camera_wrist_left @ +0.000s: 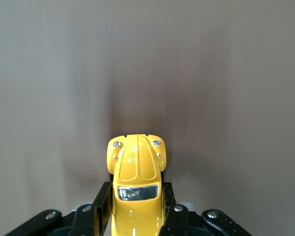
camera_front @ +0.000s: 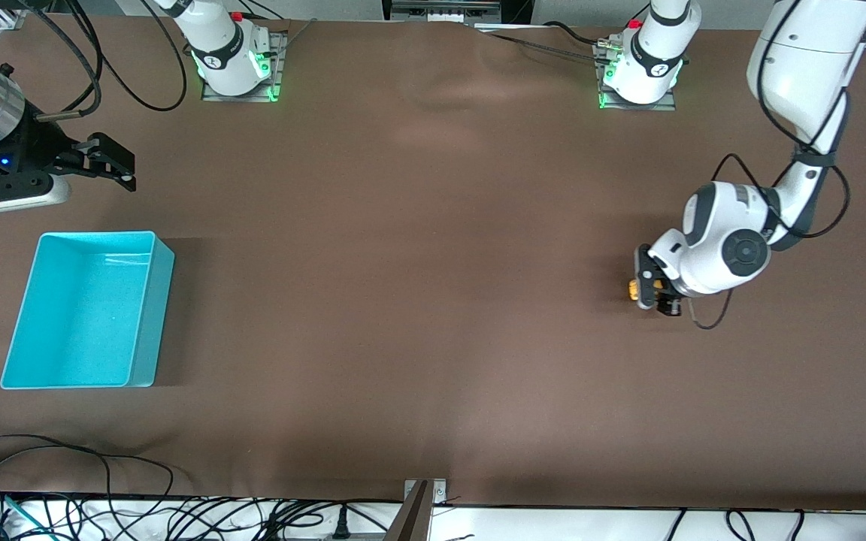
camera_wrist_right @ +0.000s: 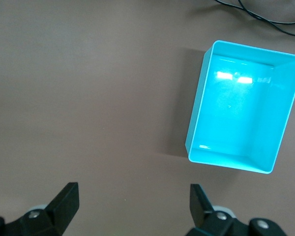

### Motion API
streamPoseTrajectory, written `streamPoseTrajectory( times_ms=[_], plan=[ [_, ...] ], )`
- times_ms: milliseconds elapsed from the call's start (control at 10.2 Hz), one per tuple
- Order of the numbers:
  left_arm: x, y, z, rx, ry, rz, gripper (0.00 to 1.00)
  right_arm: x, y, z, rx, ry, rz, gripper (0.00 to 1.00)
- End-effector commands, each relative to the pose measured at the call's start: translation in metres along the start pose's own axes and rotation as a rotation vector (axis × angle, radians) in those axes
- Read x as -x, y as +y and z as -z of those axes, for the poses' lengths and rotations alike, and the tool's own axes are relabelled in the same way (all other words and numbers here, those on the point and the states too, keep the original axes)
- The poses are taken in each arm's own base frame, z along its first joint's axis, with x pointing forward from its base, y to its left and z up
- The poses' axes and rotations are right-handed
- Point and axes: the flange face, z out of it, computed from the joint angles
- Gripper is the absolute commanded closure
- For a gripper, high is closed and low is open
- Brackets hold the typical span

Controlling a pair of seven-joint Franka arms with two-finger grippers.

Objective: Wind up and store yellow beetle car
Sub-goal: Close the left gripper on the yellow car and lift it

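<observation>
- Left end effector [camera_front: 649,289] grips the yellow beetle car [camera_wrist_left: 136,189] low over the worktop [camera_front: 433,300], toward the left arm's end.
- Right end effector [camera_front: 106,161] waits with fingers spread, above the turquoise bin [camera_front: 27,300] at the right arm's end.

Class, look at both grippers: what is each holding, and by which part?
The left gripper grips the car by its sides, fingers flanking the body. The right gripper is open, holding nothing.
</observation>
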Motion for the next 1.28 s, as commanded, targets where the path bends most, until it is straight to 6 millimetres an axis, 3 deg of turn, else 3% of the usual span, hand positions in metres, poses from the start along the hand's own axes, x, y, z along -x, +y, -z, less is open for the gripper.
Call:
streamPoseTrajectory(
  times_ms=[0,197,393,983,1179],
  plan=[
    [0.056,-0.003,-0.051,0.043,0.002,-0.038,1.0,0.001,0.0,0.006,0.011,0.005,0.004,0.0],
    [0.095,-0.002,-0.053,0.043,0.012,-0.053,1.0,0.001,0.003,0.006,0.008,0.006,-0.003,0.0],
    [0.11,-0.005,-0.049,0.03,0.003,-0.099,1.0,0.001,0.0,0.006,0.008,0.008,0.003,0.0],
    [0.118,-0.007,-0.044,0.025,0.0,-0.107,1.0,0.001,0.003,0.006,0.009,0.005,-0.003,0.0],
    [0.126,-0.007,-0.035,0.019,0.005,-0.086,0.01,0.002,0.003,0.005,0.011,-0.001,0.0,0.0]
  ],
)
